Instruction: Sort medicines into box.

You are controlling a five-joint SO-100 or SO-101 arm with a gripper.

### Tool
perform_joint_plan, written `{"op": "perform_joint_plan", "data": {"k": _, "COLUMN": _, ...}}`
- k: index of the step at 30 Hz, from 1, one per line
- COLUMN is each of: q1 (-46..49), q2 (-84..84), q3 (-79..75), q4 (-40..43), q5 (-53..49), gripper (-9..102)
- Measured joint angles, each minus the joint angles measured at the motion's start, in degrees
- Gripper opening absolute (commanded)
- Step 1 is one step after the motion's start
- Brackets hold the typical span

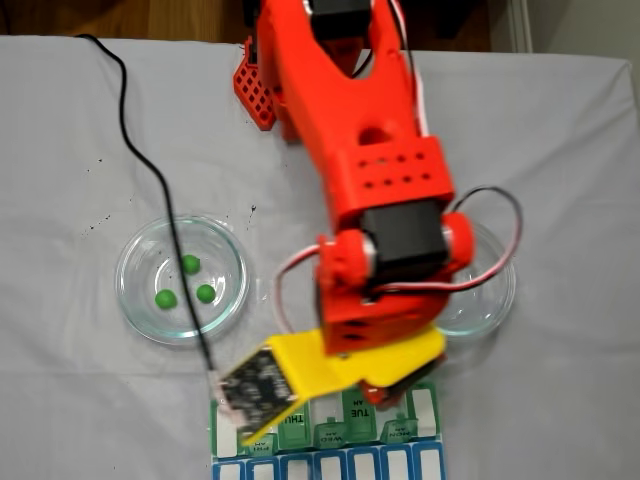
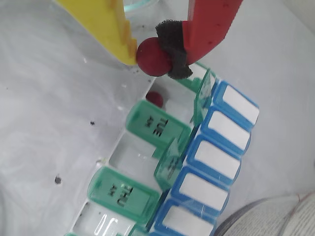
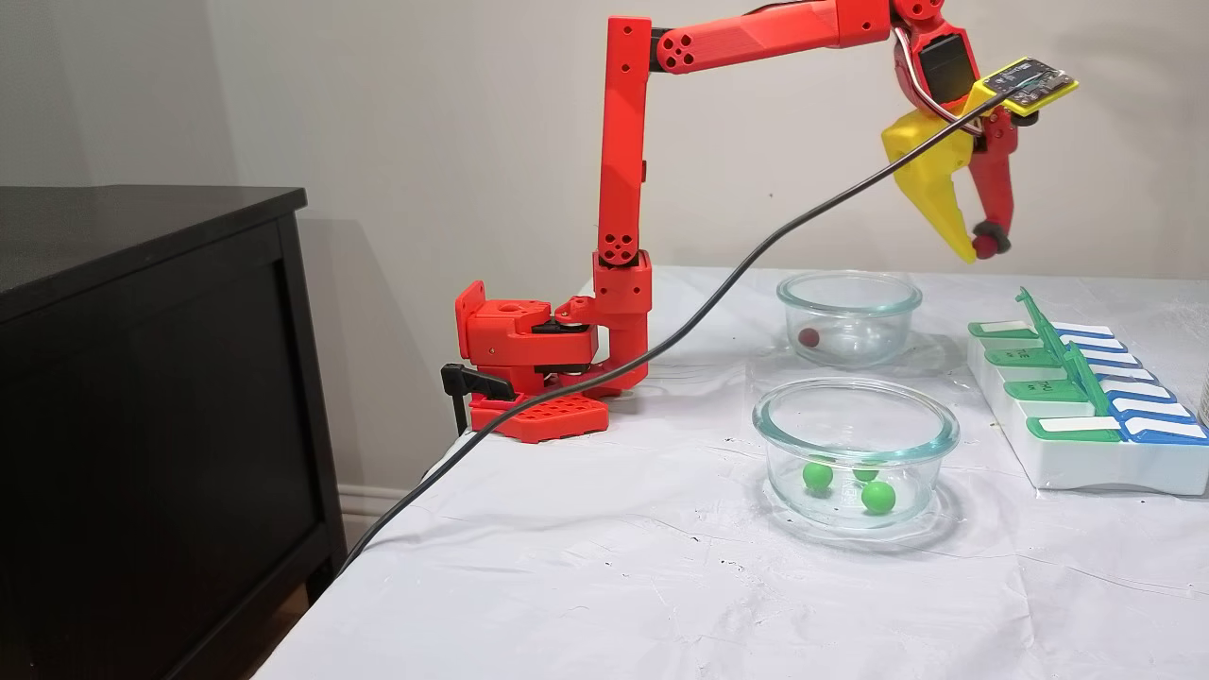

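The white-clothed table (image 3: 586,567) carries everything, and the pill box (image 3: 1086,444) serves as the landmark here. The red arm (image 3: 623,170) reaches from its base, well away from the box, up and over so that its wrist hangs above the box.

Two clear glass dishes stand beside the box on the arm's side. The nearer dish (image 3: 855,444) in the side fixed view holds three green balls (image 3: 818,475); the farther dish (image 3: 848,316) holds one dark red ball (image 3: 808,337).

The box itself shows green lids marked TUE (image 2: 156,125) and THU (image 2: 125,191) folded flat, other green lids standing up, open white cells between them and a blue row (image 2: 216,152) along one side.

The gripper (image 2: 147,51), one yellow finger and one red finger with a black pad (image 2: 173,46), is pinched narrowly on a dark red ball (image 2: 153,56), held high above the box in the side view and directly over an open cell in the wrist view. Another dark red ball (image 2: 155,98) lies in that open cell beside the TUE lid, straight beneath the held one.
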Motion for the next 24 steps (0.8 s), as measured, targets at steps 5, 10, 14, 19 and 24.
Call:
{"op": "perform_joint_plan", "data": {"k": 5, "q1": 4.22, "q2": -0.53, "q3": 0.0, "q4": 0.0, "q5": -2.81, "gripper": 0}}
{"op": "perform_joint_plan", "data": {"k": 10, "q1": 5.1, "q2": -4.04, "q3": 1.05, "q4": -2.46, "q5": -4.39, "gripper": 0}}
{"op": "perform_joint_plan", "data": {"k": 14, "q1": 4.48, "q2": -4.13, "q3": 3.6, "q4": -3.25, "q5": -5.54, "gripper": 0}}
{"op": "perform_joint_plan", "data": {"k": 19, "q1": 3.96, "q2": -4.13, "q3": 5.19, "q4": -1.67, "q5": -6.5, "gripper": 0}}
{"op": "perform_joint_plan", "data": {"k": 24, "q1": 3.52, "q2": -4.13, "q3": 7.21, "q4": -3.96, "q5": -6.5, "gripper": 0}}
